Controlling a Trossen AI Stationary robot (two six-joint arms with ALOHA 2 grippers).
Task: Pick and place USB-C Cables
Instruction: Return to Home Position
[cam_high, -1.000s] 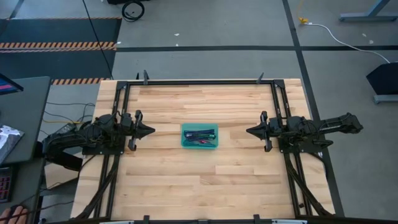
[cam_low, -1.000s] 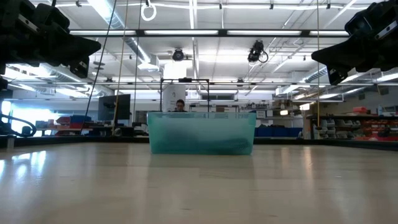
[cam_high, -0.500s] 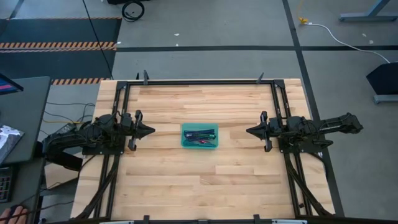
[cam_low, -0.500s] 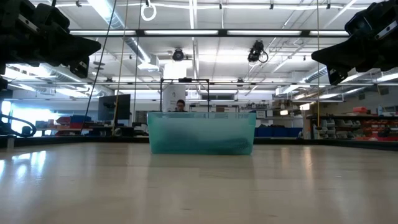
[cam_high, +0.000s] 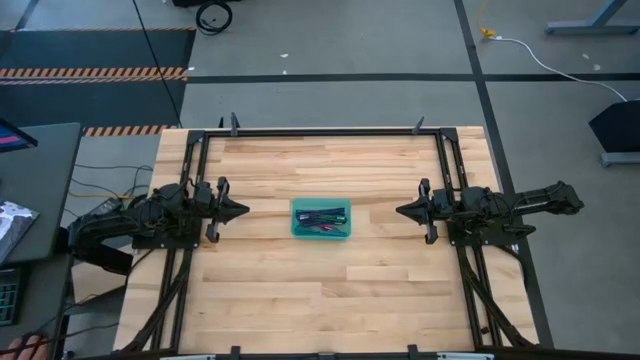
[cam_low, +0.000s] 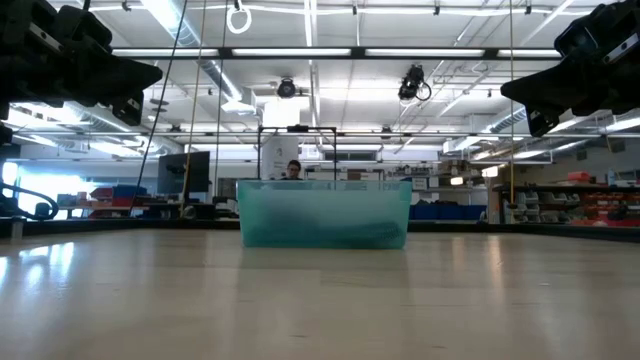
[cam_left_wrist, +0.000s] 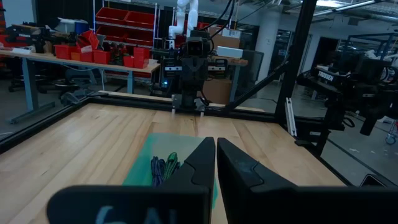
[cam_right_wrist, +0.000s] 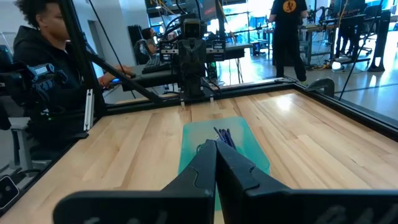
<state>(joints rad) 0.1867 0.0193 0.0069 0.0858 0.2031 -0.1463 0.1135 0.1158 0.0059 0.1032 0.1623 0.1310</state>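
Note:
The coiled USB-C cables (cam_high: 322, 219) lie together inside a teal rectangular tray (cam_high: 297, 230) at the table's middle; I make out dark green, blue-purple and maroon strands. The left wrist view shows cables (cam_left_wrist: 163, 168) in the tray, and the right wrist view shows cables (cam_right_wrist: 224, 136) too. My left gripper (cam_high: 243, 210) hovers left of the tray, shut and pointing at it. My right gripper (cam_high: 399, 210) hovers right of the tray, shut, pointing at it. In the low view the tray's wall (cam_low: 325, 213) stands on the table, both arms high above it.
Bare wooden tabletop (cam_high: 320, 290) surrounds the tray on all sides. A black metal frame (cam_high: 325, 131) runs along the far edge and both sides. People show beyond the table in the right wrist view, one seated (cam_right_wrist: 43, 56) and one standing (cam_right_wrist: 287, 31).

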